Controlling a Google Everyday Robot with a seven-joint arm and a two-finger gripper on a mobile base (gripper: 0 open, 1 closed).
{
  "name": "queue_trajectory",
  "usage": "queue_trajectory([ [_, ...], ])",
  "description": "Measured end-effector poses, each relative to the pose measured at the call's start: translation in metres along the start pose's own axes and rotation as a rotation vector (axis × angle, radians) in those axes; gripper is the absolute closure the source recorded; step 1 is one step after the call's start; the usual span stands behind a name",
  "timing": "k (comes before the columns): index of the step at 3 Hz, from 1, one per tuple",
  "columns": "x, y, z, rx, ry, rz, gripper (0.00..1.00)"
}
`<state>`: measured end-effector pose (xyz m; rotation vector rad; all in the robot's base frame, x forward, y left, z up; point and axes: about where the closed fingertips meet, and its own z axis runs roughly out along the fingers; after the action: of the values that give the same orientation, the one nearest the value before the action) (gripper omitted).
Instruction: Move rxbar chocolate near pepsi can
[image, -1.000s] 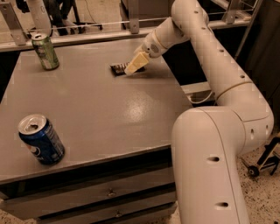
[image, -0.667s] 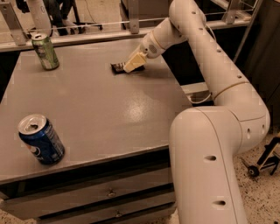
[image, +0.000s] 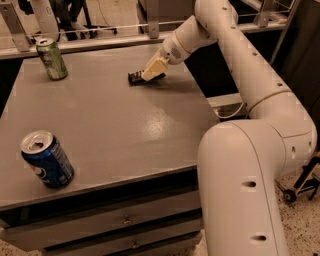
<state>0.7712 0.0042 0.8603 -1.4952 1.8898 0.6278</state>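
Note:
The rxbar chocolate (image: 136, 78) is a small black bar lying on the grey table (image: 110, 115) at the far middle. My gripper (image: 152, 70) is down on the bar's middle, its pale fingertips leaving both ends showing. The pepsi can (image: 46, 159) is blue with a silver top and stands upright at the table's near left corner, far from the bar.
A green can (image: 51, 58) stands upright at the table's far left corner. My white arm (image: 250, 150) fills the right side of the view beyond the table's right edge. A metal railing (image: 100, 35) runs behind the table. Drawers (image: 125, 220) sit under the front edge.
The gripper has stayed at the bar's middle. The bar and gripper look shifted slightly toward the far side; the cans have not moved.

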Motion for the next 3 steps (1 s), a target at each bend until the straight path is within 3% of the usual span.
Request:
queue_trajectory([
  [1,-0.020,0.030,-0.030,-0.027,-0.006,-0.057,1.00],
  [2,-0.024,0.052,-0.043,-0.055,-0.004,-0.071,1.00],
  [3,-0.023,0.104,-0.061,-0.110,-0.042,-0.049,1.00],
])
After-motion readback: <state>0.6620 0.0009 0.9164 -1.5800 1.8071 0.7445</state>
